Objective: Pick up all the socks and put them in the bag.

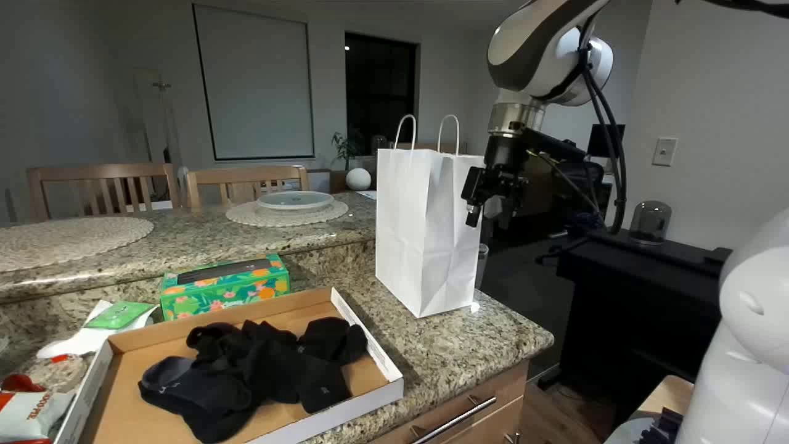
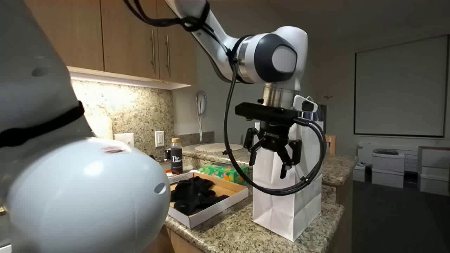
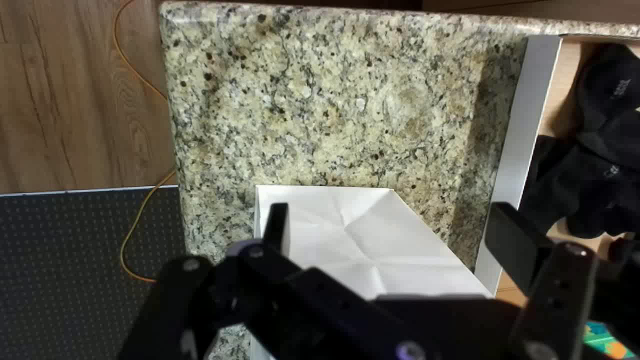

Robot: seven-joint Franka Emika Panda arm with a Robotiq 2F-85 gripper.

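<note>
Wrist view: nearest is the gripper, its fingers wide apart, just beside the bag; whether they touch it I cannot tell. In an exterior view, ROBOTIQ can be read in white on the gripper's black body. The bag stands upright on the counter, its two loop handles raised, its visible sides white.

Near the bag, with a strip of counter between, sits the tray. The socks lie heaped in the tray, black, some bearing pale marks too small to read. On the tray's side of the bag is also a green box with orange flowers, the script on its front too blurred to make out. On the raised counter near the bag, a round dish sits on a placemat.

Well apart from the bag, in an exterior view, a white-and-red packet shows letters, only partly legible; a green packet lies near it. Farther from the bag than the tray, in an exterior view, a dark bottle shows white letters, only partly legible. Past the bag and the raised counter stand two chairs.
</note>
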